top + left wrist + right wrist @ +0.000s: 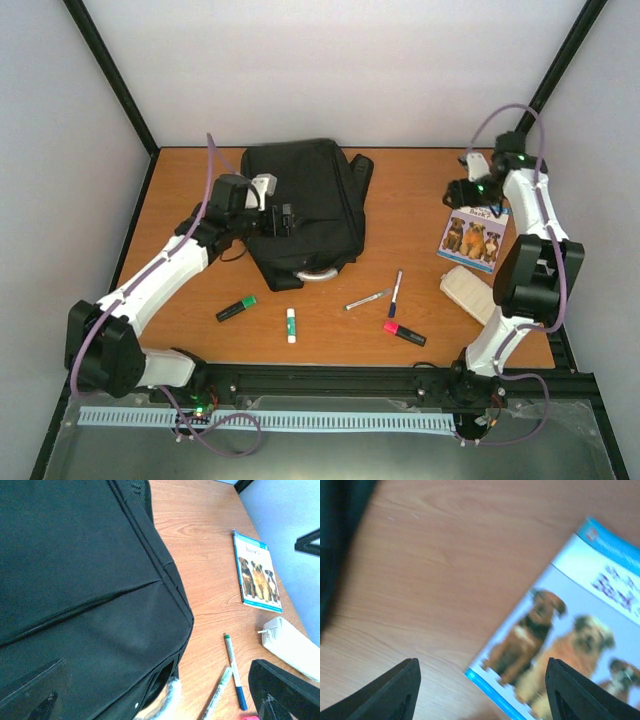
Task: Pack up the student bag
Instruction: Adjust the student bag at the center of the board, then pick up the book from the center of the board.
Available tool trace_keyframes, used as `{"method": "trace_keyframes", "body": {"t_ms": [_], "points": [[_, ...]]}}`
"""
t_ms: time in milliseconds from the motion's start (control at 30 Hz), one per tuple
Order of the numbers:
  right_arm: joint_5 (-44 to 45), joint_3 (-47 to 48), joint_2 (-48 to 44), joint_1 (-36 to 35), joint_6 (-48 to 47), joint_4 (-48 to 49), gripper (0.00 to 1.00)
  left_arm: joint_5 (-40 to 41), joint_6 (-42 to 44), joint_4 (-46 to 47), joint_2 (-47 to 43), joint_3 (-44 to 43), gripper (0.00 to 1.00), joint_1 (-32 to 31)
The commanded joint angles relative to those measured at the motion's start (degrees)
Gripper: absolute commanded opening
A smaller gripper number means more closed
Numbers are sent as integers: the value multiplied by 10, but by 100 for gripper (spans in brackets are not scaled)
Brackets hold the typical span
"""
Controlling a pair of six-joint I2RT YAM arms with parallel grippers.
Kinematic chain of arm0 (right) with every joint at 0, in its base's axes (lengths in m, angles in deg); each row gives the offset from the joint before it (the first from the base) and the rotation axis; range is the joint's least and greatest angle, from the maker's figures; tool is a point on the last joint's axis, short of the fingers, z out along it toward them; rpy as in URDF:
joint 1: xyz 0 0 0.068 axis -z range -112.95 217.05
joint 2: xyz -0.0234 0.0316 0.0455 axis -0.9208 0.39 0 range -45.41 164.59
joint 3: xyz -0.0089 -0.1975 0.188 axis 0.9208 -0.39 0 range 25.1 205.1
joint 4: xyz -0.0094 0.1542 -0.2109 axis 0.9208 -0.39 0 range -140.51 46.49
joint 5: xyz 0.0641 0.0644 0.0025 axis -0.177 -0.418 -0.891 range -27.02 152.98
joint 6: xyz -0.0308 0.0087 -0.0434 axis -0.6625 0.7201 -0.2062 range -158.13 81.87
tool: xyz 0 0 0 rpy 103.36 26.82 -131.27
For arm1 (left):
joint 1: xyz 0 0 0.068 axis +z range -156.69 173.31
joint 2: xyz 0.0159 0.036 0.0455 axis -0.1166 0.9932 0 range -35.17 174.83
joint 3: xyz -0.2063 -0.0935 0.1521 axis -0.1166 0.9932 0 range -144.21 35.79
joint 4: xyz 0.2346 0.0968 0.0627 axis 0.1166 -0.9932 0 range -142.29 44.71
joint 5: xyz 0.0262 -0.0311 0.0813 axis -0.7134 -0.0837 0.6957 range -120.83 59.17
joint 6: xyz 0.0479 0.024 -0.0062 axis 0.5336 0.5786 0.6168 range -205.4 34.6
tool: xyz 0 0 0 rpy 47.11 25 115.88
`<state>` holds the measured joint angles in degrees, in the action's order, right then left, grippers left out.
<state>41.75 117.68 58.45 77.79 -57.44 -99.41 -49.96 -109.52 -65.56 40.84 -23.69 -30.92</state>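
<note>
Two tools stand spread with nothing between their fingers. The left tool (282,220) hovers over the near left part of the large black fabric backpack (305,195). The right tool (482,670) hangs above bare wood at the far left corner of the thin blue-edged book with dogs on its cover (473,237).

The backpack lies flat toward the far edge of the bench (400,190), left of centre, its grey loop handle (318,273) pointing to the near edge. Whether its zip is undone I cannot tell.

Packing looks barely begun. The book and the cream ribbed pencil case (468,292) lie by the right edge. The green highlighter (236,309), white glue stick (291,324), silver pen (368,299), blue-capped pen (396,292) and pink highlighter (404,333) lie loose along the near side. All of it probably has to go in.

From the near left corner, the left arm stretches diagonally with its wrist tipped down. The right arm folds upright along the right edge, its wrist turned inward.
</note>
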Motion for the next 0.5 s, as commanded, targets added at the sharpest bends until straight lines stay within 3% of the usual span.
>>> {"method": "trace_keyframes", "body": {"t_ms": [0, 167, 267, 333, 467], "points": [[39, -66, -39, 57, -32, 11, 71, -14, 3, 71, 18, 6, 100, -31], [54, -126, -46, 104, -29, 38, 71, 10, 5, 127, -10, 47, 100, -87], [61, -142, -33, 124, -30, 53, 71, 83, -5, 106, -17, 38, 100, -118], [69, -142, -15, 133, -33, 63, 71, 121, -45, 65, 4, 14, 100, -123], [75, -121, 42, 153, -36, 77, 75, 109, -1, -8, 99, -75, 100, -141]]}}
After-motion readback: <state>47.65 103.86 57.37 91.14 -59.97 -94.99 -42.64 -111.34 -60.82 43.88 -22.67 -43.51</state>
